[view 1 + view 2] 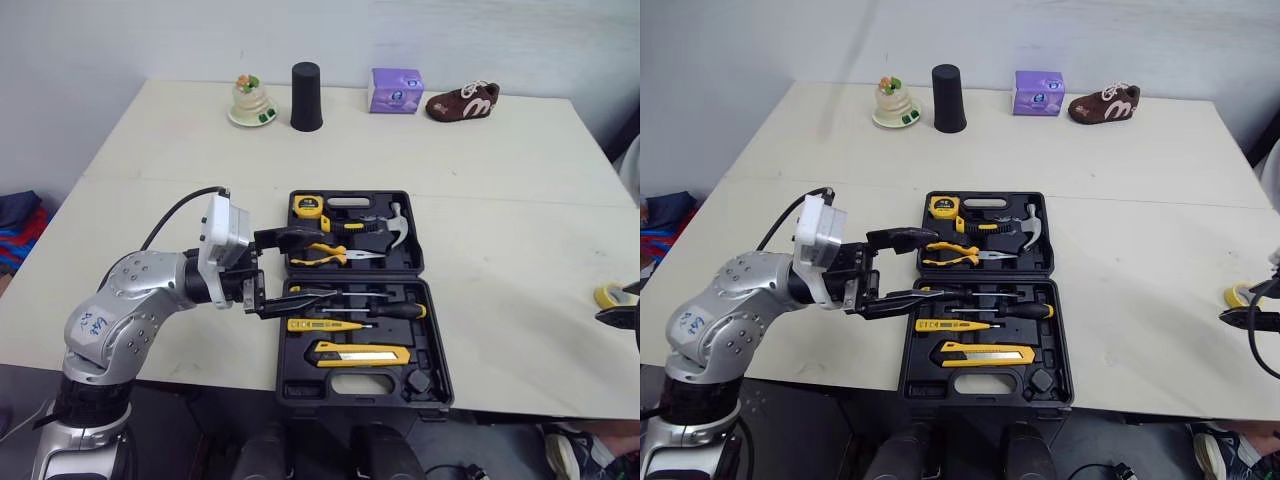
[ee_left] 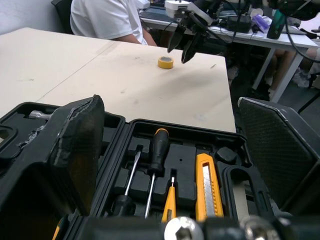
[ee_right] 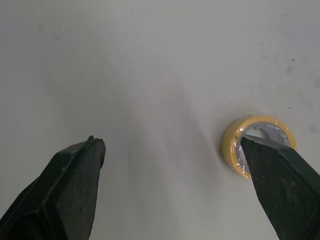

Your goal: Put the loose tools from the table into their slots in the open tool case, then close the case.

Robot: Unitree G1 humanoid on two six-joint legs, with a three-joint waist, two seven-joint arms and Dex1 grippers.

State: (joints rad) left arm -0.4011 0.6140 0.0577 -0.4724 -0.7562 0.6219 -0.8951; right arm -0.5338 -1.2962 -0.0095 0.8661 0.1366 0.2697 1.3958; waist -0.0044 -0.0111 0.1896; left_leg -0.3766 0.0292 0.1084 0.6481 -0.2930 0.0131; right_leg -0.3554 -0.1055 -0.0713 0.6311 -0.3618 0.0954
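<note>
Right gripper [image 3: 170,142] at near right table [image 1: 500,180] edge, fingers spread wide, just above yellow tape roll [image 3: 231,150]. One finger overlaps the roll's rim; the other is well off over bare tabletop. Not centred. My call: shift sideways until the roll sits between both fingers, then drop and pinch across the ring. Left gripper [image 1: 322,264] is spread too, hovering over the left side of open tool case [image 1: 352,382]. Utility knife [image 1: 360,353], screwdriver [image 1: 395,311], pliers [image 1: 330,252], hammer [image 1: 385,228] look seated. Which slot takes the roll: cannot tell. Far edge: black cup [image 1: 306,97], purple box [image 1: 396,90], brown shoe [image 1: 462,102], leave alone.
</note>
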